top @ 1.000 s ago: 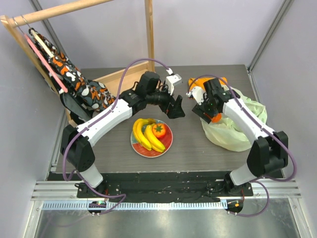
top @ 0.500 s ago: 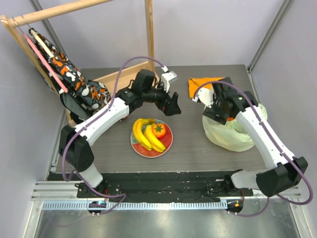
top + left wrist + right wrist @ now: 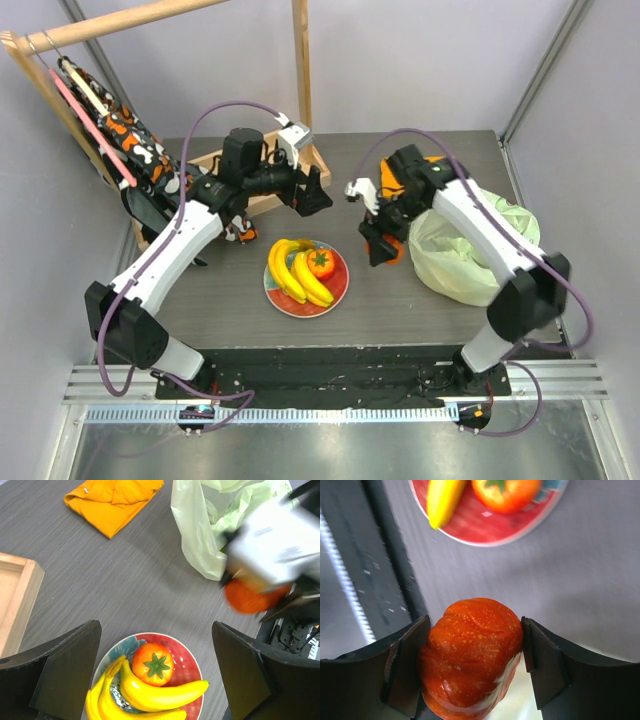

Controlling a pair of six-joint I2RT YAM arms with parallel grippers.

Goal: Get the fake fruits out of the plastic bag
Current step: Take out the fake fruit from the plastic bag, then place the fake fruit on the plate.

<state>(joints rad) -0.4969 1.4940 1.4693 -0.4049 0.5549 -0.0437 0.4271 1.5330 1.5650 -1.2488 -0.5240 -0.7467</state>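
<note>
Grips an orange-red fruit (image 3: pixel 472 655) in the right hand (image 3: pixel 380 243), jaws set wide around it, clear of the bag (image 3: pixel 465 262) and just beside its mouth. Seems bound for the plate (image 3: pixel 336 298), where bananas (image 3: pixel 292 272) and a stemmed fruit (image 3: pixel 320 263) lie. Hangs the left hand (image 3: pixel 313 190) fully open and empty above the bench (image 3: pixel 220 290) behind the plate, likely to leave the path free. Cannot tell whether more fruit sits in the bag.

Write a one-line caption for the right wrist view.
Right gripper holding an orange-red fruit over the table, plate nearby.
</note>
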